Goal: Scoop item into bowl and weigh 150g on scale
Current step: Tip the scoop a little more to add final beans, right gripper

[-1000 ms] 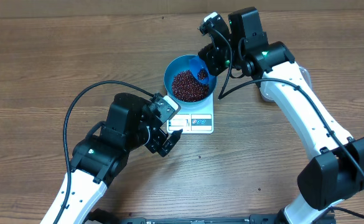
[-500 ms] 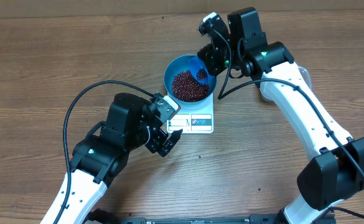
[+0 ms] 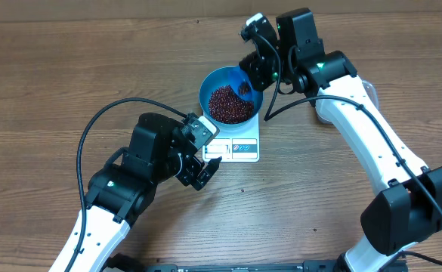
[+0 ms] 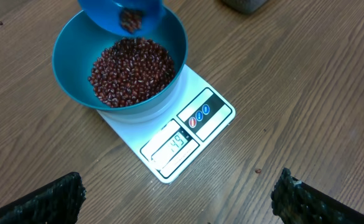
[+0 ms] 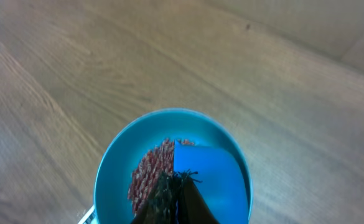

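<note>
Overhead: the bowl [image 3: 209, 85] of beans [image 3: 230, 103] sits on the scale [image 3: 239, 146] near the worktop's [image 3: 69, 68] far edge, with the left gripper [image 3: 199, 171] spread and empty. Left wrist: the beans look loose and light, likely to roll. Right wrist: the right gripper [image 5: 177, 188] has its fingers [image 5: 164, 202] pinching the scoop [image 5: 210, 180] by its near end, the sensible hold.

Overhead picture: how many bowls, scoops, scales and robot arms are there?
Bowl: 1
Scoop: 1
Scale: 1
Robot arms: 2
Total: 5
</note>
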Available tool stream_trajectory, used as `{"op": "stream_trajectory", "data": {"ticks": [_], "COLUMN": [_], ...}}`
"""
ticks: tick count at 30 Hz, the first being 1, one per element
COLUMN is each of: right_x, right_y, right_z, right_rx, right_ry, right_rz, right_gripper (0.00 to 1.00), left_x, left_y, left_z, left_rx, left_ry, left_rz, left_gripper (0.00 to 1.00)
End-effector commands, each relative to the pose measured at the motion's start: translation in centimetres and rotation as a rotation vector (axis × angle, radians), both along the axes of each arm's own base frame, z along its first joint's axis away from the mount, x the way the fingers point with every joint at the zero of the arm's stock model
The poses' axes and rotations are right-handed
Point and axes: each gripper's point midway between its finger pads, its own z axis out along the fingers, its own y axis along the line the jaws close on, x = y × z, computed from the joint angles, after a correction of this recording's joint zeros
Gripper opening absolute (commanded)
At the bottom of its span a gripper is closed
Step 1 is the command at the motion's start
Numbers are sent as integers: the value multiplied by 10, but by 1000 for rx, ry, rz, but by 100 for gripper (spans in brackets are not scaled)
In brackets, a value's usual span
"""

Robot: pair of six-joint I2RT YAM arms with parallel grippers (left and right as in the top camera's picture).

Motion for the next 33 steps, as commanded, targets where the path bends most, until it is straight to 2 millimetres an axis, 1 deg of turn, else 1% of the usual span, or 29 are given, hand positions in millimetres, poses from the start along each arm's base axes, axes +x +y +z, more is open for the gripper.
{"op": "stream_trajectory", "data": {"ticks": [1, 5, 11, 16, 21, 27, 33], "right_x": [-1, 3, 0, 8, -1, 7, 5], "right_y": [0, 2, 1, 4, 0, 3, 3], "right_z": [2, 6, 3, 12, 2, 10, 8], "right_rx": [-5, 5, -2, 18, -4, 12, 10], "right_ry": [-6, -30, -13, -62, -6, -53, -43], "right_rz": [-2, -2, -2, -2, -2, 0, -3], "right_gripper": [4, 4, 4, 4, 4, 4, 4], "left_x": [-2, -2, -2, -2, -2, -2, -2], "left_y": [0, 0, 0, 0, 0, 0, 0], "left_z": [2, 2, 2, 2, 2, 2, 2], "left_rx": [-8, -8, -8, -8, -8, -8, -8], "left_ry": [-6, -6, -6, -6, -6, -6, -6], "left_rz": [-12, -12, -12, -12, -12, -12, -12], "left_gripper": [100, 100, 99, 99, 100, 100, 99]}}
